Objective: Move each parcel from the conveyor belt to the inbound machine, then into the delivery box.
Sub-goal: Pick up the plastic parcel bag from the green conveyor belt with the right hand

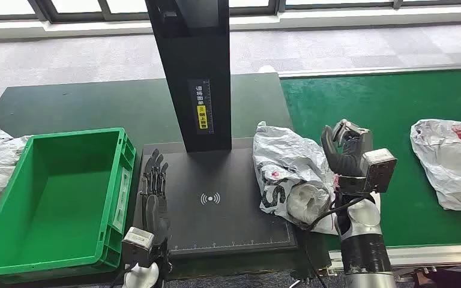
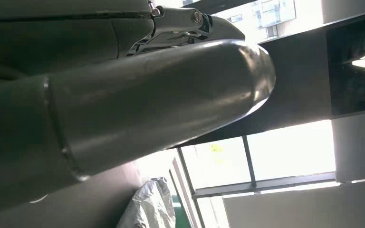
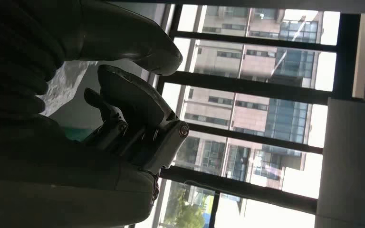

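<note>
Head view, green crate [image 1: 54,198] left, black post [image 1: 195,72] behind scanner.

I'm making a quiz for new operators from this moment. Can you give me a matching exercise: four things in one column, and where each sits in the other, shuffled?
Things:
1. green crate
2. nearer parcel
3. far parcel
4. left hand

Places:
A. on the green belt, far right
B. by the scanner plate's left edge
C. straddling the plate's right edge and the belt, beside the right hand
D. left of the scanner plate

Pairs: 1-D, 2-C, 3-A, 4-B
</note>
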`<act>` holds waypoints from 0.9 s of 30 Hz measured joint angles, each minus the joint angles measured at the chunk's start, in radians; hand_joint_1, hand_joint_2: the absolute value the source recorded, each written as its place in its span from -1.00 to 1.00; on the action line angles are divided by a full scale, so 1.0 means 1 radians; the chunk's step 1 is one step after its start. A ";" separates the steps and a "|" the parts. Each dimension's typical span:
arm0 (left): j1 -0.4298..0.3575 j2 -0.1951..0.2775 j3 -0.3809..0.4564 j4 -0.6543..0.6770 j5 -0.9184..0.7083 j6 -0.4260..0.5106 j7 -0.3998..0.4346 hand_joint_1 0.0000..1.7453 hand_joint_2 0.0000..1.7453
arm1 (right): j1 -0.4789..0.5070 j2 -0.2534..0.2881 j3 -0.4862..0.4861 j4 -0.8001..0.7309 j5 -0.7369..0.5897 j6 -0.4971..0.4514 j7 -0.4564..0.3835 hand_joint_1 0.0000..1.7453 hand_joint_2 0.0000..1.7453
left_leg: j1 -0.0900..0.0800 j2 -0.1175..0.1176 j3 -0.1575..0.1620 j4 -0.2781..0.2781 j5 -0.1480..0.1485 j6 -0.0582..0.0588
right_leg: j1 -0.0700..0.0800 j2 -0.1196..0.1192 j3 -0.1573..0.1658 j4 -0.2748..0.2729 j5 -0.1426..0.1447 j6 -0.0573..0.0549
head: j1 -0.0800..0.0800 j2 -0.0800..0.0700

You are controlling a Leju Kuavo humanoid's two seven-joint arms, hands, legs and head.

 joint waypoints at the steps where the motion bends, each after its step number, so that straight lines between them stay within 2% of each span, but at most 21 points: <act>1: 0.000 0.000 0.000 0.000 0.001 0.000 0.000 -1.00 -1.00 | -0.005 0.003 0.015 0.003 -0.011 0.007 0.002 1.00 1.00 | 0.000 0.000 0.000 0.000 0.000 0.000 | 0.000 0.000 0.000 0.000 0.000 0.000 | 0.000 0.000; 8: -0.004 0.000 -0.017 -0.015 0.040 0.000 0.000 -1.00 -1.00 | -0.079 0.069 0.186 0.126 -0.116 0.049 0.012 1.00 1.00 | 0.001 0.000 0.001 0.000 0.001 -0.001 | 0.002 0.000 0.000 0.000 0.000 0.000 | 0.000 0.000; 13: -0.015 0.003 -0.058 -0.038 0.087 0.002 0.000 -1.00 -1.00 | -0.058 0.102 0.249 0.242 -0.163 0.043 -0.011 1.00 1.00 | 0.002 -0.001 0.001 0.000 0.001 -0.002 | 0.002 0.000 0.000 0.000 0.000 -0.001 | 0.000 0.000; 15: -0.017 0.004 -0.069 -0.038 0.094 0.012 0.000 -1.00 -1.00 | -0.048 0.107 0.254 0.274 -0.153 0.008 -0.018 0.04 1.00 | 0.002 -0.001 0.000 0.000 0.001 -0.001 | 0.002 0.000 0.000 0.000 0.000 -0.001 | 0.000 0.000; 17: -0.018 0.006 -0.077 -0.041 0.096 0.030 0.000 -1.00 -1.00 | -0.043 0.106 0.254 0.289 -0.107 -0.092 -0.006 -0.96 1.00 | 0.002 -0.001 0.000 0.000 0.001 -0.001 | 0.002 0.000 0.000 -0.001 0.000 -0.001 | 0.000 0.000; 20: -0.016 0.008 -0.080 -0.047 0.096 0.041 0.000 -1.00 -1.00 | -0.034 0.090 0.250 0.289 -0.019 -0.264 0.051 -1.00 1.00 | 0.002 -0.001 0.000 0.000 0.001 -0.001 | 0.002 0.000 0.000 -0.001 0.000 -0.001 | 0.000 0.000; 22: -0.015 0.009 -0.080 -0.047 0.093 0.038 0.000 -1.00 -1.00 | -0.028 0.070 0.232 0.287 0.037 -0.344 0.090 -1.00 1.00 | 0.001 -0.001 0.000 0.000 0.001 -0.001 | 0.002 0.000 0.000 -0.001 0.000 0.000 | 0.000 0.000; 27: -0.016 0.008 -0.082 -0.039 0.085 0.028 0.000 -1.00 -1.00 | -0.034 0.011 0.132 0.298 0.155 -0.461 0.142 -1.00 1.00 | 0.001 -0.001 0.000 0.001 0.001 -0.001 | 0.001 0.000 0.000 -0.001 0.000 0.000 | 0.000 0.000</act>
